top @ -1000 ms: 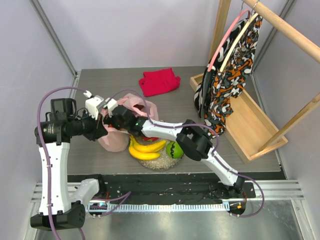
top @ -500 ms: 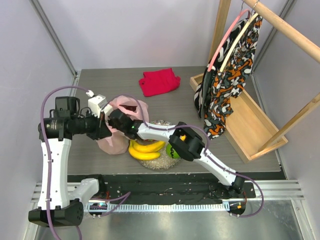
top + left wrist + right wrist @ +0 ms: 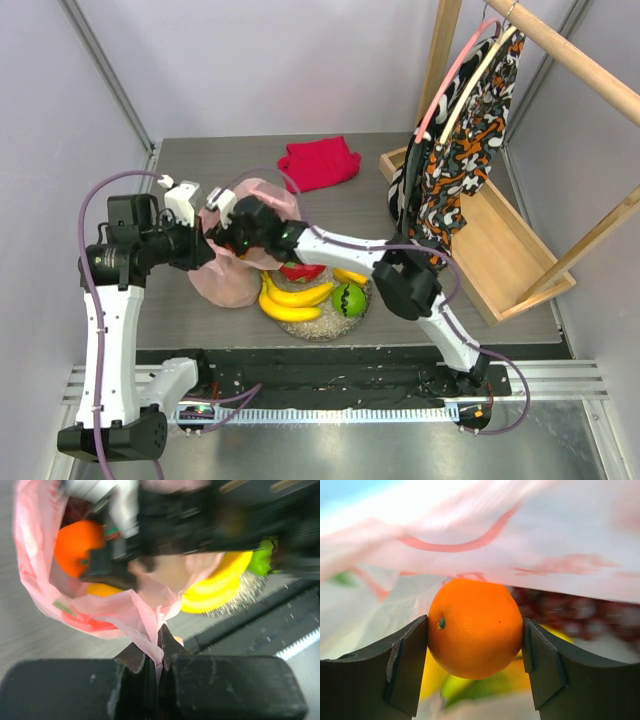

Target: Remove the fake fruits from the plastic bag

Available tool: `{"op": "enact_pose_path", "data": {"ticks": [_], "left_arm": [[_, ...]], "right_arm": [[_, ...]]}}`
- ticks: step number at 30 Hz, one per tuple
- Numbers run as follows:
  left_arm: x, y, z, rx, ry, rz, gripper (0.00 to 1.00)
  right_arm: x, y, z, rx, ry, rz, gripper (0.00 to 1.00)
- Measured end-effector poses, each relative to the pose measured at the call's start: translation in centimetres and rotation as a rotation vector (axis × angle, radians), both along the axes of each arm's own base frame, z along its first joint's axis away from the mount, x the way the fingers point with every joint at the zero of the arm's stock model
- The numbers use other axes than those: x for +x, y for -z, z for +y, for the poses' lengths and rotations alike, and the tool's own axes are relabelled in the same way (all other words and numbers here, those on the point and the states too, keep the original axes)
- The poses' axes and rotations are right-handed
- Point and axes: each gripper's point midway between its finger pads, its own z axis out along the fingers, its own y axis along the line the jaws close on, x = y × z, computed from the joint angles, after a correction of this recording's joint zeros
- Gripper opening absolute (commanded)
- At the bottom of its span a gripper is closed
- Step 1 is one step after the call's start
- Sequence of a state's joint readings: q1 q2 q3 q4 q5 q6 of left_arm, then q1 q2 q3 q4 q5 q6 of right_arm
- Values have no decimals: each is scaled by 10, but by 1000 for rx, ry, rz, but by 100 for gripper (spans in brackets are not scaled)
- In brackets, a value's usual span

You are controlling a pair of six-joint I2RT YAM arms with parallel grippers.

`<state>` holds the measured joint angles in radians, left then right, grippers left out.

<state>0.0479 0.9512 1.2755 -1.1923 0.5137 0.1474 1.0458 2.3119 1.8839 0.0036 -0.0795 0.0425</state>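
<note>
The pale pink plastic bag [image 3: 228, 282] hangs at the left of the table, held up by a pinch of its rim [image 3: 145, 640] in my shut left gripper [image 3: 159, 652]. My right gripper [image 3: 238, 232] reaches into the bag's mouth and is shut on the orange [image 3: 475, 627], one pad pressing each side. The left wrist view also shows the orange [image 3: 77, 545] inside the bag. Dark grapes [image 3: 560, 612] and a yellow fruit [image 3: 432, 680] lie behind and below it. Bananas [image 3: 293, 298], a small watermelon [image 3: 349, 299] and a red dragon fruit [image 3: 300, 271] lie on the glittery plate [image 3: 322, 327].
A folded red cloth [image 3: 318, 163] lies at the back. A wooden rack [image 3: 505, 255] with a patterned garment [image 3: 455, 150] on a hanger stands at the right. A black rail [image 3: 340, 375] runs along the near edge.
My right gripper's jaws have come in onto the orange inside the bag, and the right forearm has swung to the right. The left gripper still pinches the bag's rim.
</note>
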Motion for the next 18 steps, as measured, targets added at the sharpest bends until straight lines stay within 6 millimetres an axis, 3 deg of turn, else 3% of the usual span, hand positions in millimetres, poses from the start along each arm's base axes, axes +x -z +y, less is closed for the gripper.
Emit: {"op": "enact_pose_path", "data": {"ticks": [5,9,13,18], "left_arm": [[20,-4,3,-4,-47,-61,0],[31,-1,7,-1,-75,-69,0],[47,0,14,28,-109,-86,0],[64,3,22,57,-139,-83,0]], "right_arm": [[17,-93,-35,94,3,-47,24],[25,-145,-63,159,8,-79,23],[11,-151,-91,142,-22,-50,22],[-38,-133,-134,68,-144,-4,24]]}}
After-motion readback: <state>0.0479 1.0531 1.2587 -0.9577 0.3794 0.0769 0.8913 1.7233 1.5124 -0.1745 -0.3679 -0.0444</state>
